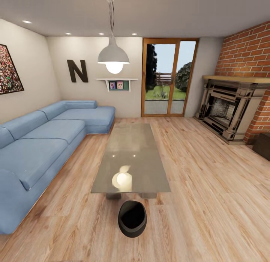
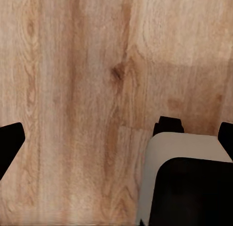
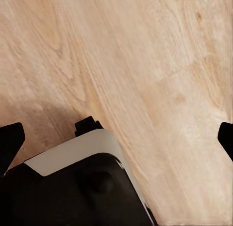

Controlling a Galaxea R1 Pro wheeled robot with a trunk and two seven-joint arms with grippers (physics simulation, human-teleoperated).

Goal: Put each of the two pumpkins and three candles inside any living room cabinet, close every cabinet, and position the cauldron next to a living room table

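Nearest the head camera, at bottom centre of the frame, sits the cauldron [image 1: 132,218]: a small round black pot, upright on the wooden floor [image 1: 210,187], mouth facing up. It stands just beside the near short end of the worktop [image 1: 131,157], apart from its blocky base by a narrow strip of floor.

Largest item observed: blue sectional sofa [image 1: 41,142], running along the left side of the frame and turning a corner toward the far wall. Next, the worktop, a long low coffee table with grey reflective glass top, centred in the frame and carrying nothing; the pendant lamp [image 1: 113,59] is mirrored in the glass. Brick wall and grey-beige ornate fireplace [image 1: 228,110] occupy the right side. A dark brown unit [image 1: 263,145] is partly cut off at the right edge; cannot tell whether it is the cabinet. Glazed door [image 1: 168,78] at upper centre, letter "N" [image 1: 77,70] and small shelf [image 1: 117,83] on the far wall, framed picture [image 1: 8,68] at upper left.

Left wrist view: fingers [image 2: 8,141] spread wide, black tips at opposite frame edges, nothing between them, over bare floor with part of the robot's body below. Right wrist view: fingers [image 3: 9,138] likewise spread wide, gripping nothing, over floor.
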